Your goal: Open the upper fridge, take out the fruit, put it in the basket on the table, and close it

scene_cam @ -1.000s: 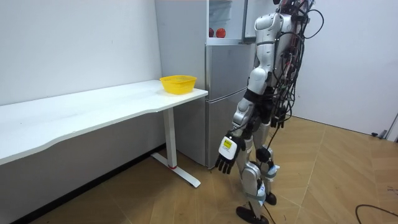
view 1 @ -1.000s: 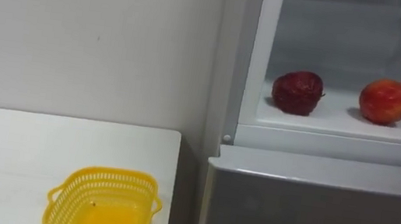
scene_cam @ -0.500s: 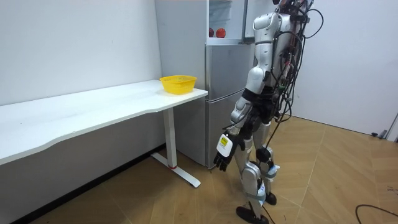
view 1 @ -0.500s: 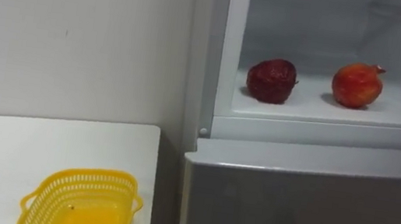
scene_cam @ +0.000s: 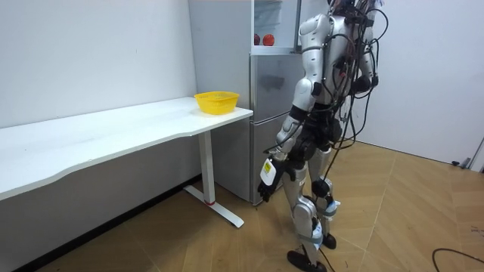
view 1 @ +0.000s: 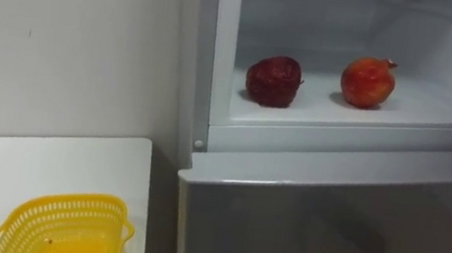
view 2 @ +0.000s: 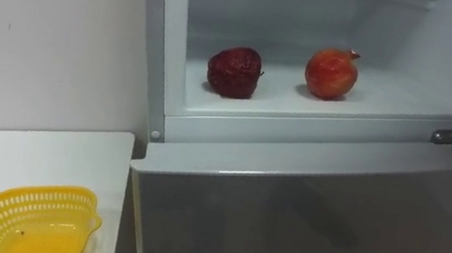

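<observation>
Hanging low beside the lower fridge door (scene_cam: 272,113), the left hand (scene_cam: 265,181) has loose, relaxed fingers and holds nothing. A dark red fruit (view 1: 273,81) and a pomegranate (view 1: 367,82) sit apart on the open upper fridge shelf (view 1: 429,104).

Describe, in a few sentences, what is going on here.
A humanoid robot stands facing a fridge whose upper compartment is open. On its shelf sit a dark red apple and a pomegranate, apart from each other and both untouched. The robot's left hand hangs low beside its leg, open and holding nothing. On the robot's left, a yellow basket sits at the end of a white table. No fruit has been retrieved yet.
</observation>
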### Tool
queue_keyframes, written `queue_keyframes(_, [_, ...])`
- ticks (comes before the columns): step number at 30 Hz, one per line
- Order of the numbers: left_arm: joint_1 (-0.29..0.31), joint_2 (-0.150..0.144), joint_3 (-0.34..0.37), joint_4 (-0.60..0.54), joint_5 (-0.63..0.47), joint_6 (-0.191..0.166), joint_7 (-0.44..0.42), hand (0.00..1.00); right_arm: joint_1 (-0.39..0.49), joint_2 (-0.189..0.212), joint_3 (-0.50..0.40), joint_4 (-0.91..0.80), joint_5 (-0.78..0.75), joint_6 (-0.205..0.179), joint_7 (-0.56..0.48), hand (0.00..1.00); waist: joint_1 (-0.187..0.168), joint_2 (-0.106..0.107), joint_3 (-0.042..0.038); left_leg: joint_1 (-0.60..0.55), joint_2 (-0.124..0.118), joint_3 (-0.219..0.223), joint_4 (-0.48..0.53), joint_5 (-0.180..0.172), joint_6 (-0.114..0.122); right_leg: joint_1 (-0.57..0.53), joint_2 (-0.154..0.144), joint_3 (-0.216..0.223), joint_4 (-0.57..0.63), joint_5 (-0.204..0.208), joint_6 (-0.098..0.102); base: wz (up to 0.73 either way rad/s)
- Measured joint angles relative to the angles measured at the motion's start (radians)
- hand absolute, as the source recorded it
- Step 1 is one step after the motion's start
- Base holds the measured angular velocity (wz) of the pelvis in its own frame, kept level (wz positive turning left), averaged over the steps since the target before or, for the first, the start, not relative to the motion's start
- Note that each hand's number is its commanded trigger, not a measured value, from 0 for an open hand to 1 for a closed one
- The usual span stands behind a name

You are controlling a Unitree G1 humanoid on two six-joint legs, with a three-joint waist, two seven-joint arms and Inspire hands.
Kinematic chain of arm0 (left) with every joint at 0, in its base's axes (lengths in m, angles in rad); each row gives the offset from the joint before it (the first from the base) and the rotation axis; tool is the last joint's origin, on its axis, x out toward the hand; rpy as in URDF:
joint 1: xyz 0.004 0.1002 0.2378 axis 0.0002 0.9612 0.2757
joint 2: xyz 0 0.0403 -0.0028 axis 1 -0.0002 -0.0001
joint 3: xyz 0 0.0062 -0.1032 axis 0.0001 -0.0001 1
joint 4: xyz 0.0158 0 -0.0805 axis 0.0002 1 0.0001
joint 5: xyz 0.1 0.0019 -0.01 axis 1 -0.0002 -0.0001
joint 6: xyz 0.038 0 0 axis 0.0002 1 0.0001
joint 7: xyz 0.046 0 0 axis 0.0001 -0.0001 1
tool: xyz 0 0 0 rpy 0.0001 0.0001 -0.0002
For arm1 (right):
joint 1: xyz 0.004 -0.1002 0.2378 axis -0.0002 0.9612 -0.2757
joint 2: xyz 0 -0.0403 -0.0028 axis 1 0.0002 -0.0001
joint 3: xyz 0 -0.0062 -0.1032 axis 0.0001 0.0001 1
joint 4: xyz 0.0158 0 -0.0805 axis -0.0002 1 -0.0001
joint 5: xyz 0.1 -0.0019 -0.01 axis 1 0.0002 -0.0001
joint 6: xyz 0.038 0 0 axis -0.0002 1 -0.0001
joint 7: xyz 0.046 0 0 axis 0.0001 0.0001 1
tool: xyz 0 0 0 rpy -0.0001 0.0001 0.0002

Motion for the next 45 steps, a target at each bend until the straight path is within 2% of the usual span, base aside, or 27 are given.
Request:
queue_keyframes(3, [0.003,0.0,-0.006,0.004,-0.001,-0.017,-0.001,0.0,-0.002,-0.002,0.002,-0.095,-0.003,-0.025,-0.036,0.0,0.007,0.007,0.0006,0.0,0.0,0.016,0.0,0.0,0.0,-0.005,0.0,0.005,0.0,0.001,0.001,-0.04])
queue_keyframes(6, [0.002,0.002,-0.035,0.036,-0.001,-0.033,-0.002,0.0,-0.024,-0.006,0.017,-0.157,-0.079,-0.059,-0.07,0.0,0.009,0.011,0.0021,-0.001,0.001,0.027,0.0,0.0,0.0,-0.01,0.001,0.01,0.003,0.002,0.002,-0.07])
queue_keyframes(9, [0.004,0.002,-0.041,0.047,-0.008,-0.037,-0.013,0.0,-0.051,-0.008,0.026,-0.205,-0.114,-0.085,-0.092,0.0,0.012,0.013,0.0019,-0.007,0.001,0.032,0.0,0.0,0.0,-0.018,0.002,0.011,0.007,0.002,0.002,-0.02])
queue_keyframes(10, [0.005,0.002,-0.042,0.047,-0.008,-0.038,-0.018,0.0,-0.065,-0.01,0.032,-0.213,-0.115,-0.093,-0.095,0.0,0.014,0.008,-0.0004,-0.007,0.002,0.033,-0.001,0.0,0.0,-0.018,0.002,0.012,0.007,0.002,0.002,0.0])
queue_keyframes(12, [-0.001,0.002,-0.042,0.049,-0.008,-0.043,-0.026,0.0,-0.069,-0.017,0.043,-0.239,-0.115,-0.093,-0.096,0.0,0.03,0.009,0.0001,-0.008,0.002,0.035,0.0,0.0,0.0,-0.018,0.002,0.013,0.008,0.003,0.002,-0.02])
queue_keyframes(15, [-0.011,0.002,-0.043,0.051,-0.008,-0.051,-0.039,0.0,-0.085,-0.028,0.077,-0.272,-0.135,-0.094,-0.102,0.0,0.037,0.007,-0.0011,-0.018,0.001,0.033,0.001,0.0,0.0,-0.025,-0.001,0.002,0.018,0.003,0.002,0.06])
queue_keyframes(19, [-0.037,0.006,-0.076,0.069,-0.008,-0.048,-0.049,0.0,-0.125,-0.045,0.12,-0.281,-0.199,-0.095,-0.103,0.0,0.057,0.003,-0.0033,-0.023,0.002,0.019,0.0,0.0,0.0,-0.031,0.001,-0.004,0.018,0.006,0.002,0.06])
queue_keyframes(22, [-0.048,0.015,-0.078,0.08,-0.008,-0.046,-0.064,0.0,-0.182,-0.063,0.125,-0.286,-0.226,-0.095,-0.103,0.0,0.063,-0.005,-0.0022,-0.02,0.003,0.012,0.0,0.0,0.0,-0.025,0.0,-0.017,0.016,0.007,0.0,0.08])
queue_keyframes(24, [-0.052,0.022,-0.078,0.09,-0.008,-0.047,-0.066,0.0,-0.214,-0.076,0.124,-0.286,-0.227,-0.099,-0.106,0.0,0.064,-0.014,0.0016,-0.015,0.004,0.002,0.0,0.0,0.0,-0.014,-0.001,-0.029,0.009,0.008,-0.001,0.15])
queue_keyframes(27, [-0.06,0.026,-0.078,0.093,-0.007,-0.046,-0.071,0.0,-0.227,-0.092,0.127,-0.301,-0.227,-0.116,-0.114,0.0,0.08,-0.027,0.0056,-0.017,0.005,-0.015,0.0,0.0,0.0,0.001,0.0,-0.039,-0.002,0.01,-0.002,0.15])
queue_keyframes(29, [-0.061,0.026,-0.078,0.092,-0.006,-0.046,-0.076,0.0,-0.239,-0.096,0.128,-0.303,-0.227,-0.117,-0.112,0.0,0.089,-0.035,0.0033,-0.023,0.004,-0.02,0.0,0.0,0.0,0.003,-0.001,-0.045,-0.004,0.01,-0.002,0.12])
queue_keyframes(34, [-0.048,0.024,-0.078,0.092,-0.006,-0.046,-0.082,0.0,-0.307,-0.112,0.122,-0.308,-0.225,-0.127,-0.112,0.0,0.089,-0.046,0.0018,-0.022,0.003,-0.052,0.002,0.0,0.0,0.017,-0.005,-0.078,-0.02,0.013,-0.002,0.18])
queue_keyframes(35, [-0.047,0.024,-0.078,0.092,-0.006,-0.046,-0.082,0.0,-0.317,-0.112,0.119,-0.305,-0.223,-0.128,-0.112,0.0,0.089,-0.042,0.0045,-0.02,0.003,-0.058,0.002,0.0,0.0,0.018,-0.005,-0.082,-0.02,0.013,-0.002,0.17])
queue_keyframes(38, [-0.044,0.021,-0.075,0.09,-0.004,-0.045,-0.082,0.0,-0.417,-0.114,0.094,-0.255,-0.196,-0.134,-0.112,0.0,0.091,-0.046,0.0045,-0.019,0.004,-0.068,0.003,0.0,0.0,0.028,-0.004,-0.09,-0.02,0.013,-0.002,0.08])
queue_keyframes(42, [-0.043,0.022,-0.062,0.086,0.002,-0.038,-0.081,0.0,-0.45,-0.117,0.052,-0.228,-0.164,-0.126,-0.114,0.0,0.107,-0.055,0.0044,-0.019,0.001,-0.081,0.004,0.0,0.0,0.039,-0.008,-0.108,-0.031,0.013,-0.002,0.12])
queue_keyframes(45, [-0.045,0.023,-0.053,0.086,0.002,-0.031,-0.079,0.0,-0.454,-0.128,0.03,-0.227,-0.093,-0.123,-0.119,0.0,0.114,-0.064,0.0081,-0.017,-0.001,-0.096,0.011,0.0,0.0,0.051,-0.013,-0.132,-0.038,0.013,-0.002,0.19])
